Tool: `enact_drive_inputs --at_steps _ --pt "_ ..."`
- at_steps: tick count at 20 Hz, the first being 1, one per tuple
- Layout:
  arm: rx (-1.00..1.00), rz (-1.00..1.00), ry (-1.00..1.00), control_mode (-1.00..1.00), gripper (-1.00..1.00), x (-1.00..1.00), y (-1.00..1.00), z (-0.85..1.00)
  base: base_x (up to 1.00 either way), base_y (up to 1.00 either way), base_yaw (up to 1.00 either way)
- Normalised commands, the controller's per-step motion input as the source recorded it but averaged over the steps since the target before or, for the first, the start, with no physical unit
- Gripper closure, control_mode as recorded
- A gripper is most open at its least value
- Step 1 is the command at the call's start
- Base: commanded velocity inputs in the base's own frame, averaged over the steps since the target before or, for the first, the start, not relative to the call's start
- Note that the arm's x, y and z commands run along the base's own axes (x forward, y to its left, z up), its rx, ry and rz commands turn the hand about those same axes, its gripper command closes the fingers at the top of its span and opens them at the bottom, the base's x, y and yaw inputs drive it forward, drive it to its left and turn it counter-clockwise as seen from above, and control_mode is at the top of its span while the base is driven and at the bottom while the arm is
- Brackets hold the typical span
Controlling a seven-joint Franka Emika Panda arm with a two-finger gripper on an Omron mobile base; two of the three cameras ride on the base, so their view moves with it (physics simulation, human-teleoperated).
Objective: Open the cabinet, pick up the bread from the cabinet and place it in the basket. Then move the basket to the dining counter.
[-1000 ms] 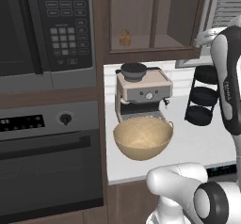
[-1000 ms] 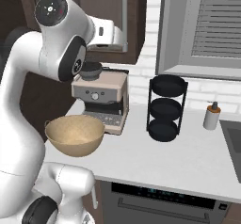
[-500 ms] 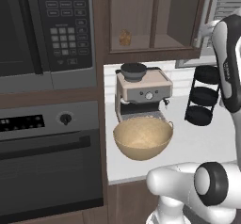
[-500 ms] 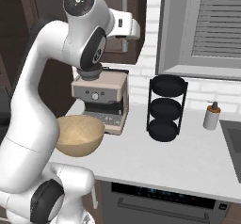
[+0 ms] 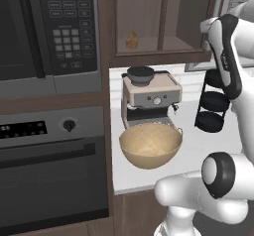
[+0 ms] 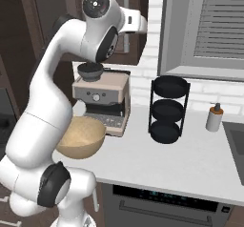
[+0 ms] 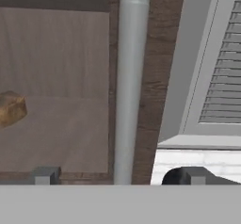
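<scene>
Arm has swung up; tool (image 7: 117, 176) (spread) straddles the cabinet's upright handle (image 7: 129, 86).

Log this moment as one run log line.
phase: reaching handle | end effector: open | cabinet: shut | bread: inside | basket: on counter

A grey bar handle (image 7: 128, 82) on dark brown cabinet (image 7: 153, 63) wood is seen ahead of the gripper (image 7: 120, 176). Golden-brown bread (image 7: 10, 108) is shown left; a tan woven basket (image 5: 150, 147), below.
</scene>
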Motion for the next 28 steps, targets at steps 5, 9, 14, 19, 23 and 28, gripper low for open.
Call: enact_drive_inputs --at_steps 5,9,14,19,23,28 --pt "0.00 0.00 0.04 -1.00 -1.00 0.51 0.00 0.00 0.00 0.00 0.00" --pt "0.00 0.00 0.01 -1.00 -1.00 0.46 -0.10 0.00 0.00 0.00 0.00" --pt "0.00 0.00 0.00 -1.00 -1.00 0.46 -0.13 0.00 0.00 0.00 0.00" --pt "0.00 0.00 -0.03 -1.00 1.00 0.45 -0.04 -0.14 0.00 0.00 0.00" --pt "0.00 0.01 -0.11 -1.00 1.00 0.54 0.01 -0.27 0.00 0.00 0.00" --pt "0.00 0.02 -0.14 -1.00 1.00 0.55 0.28 -0.35 0.00 0.00 0.00"
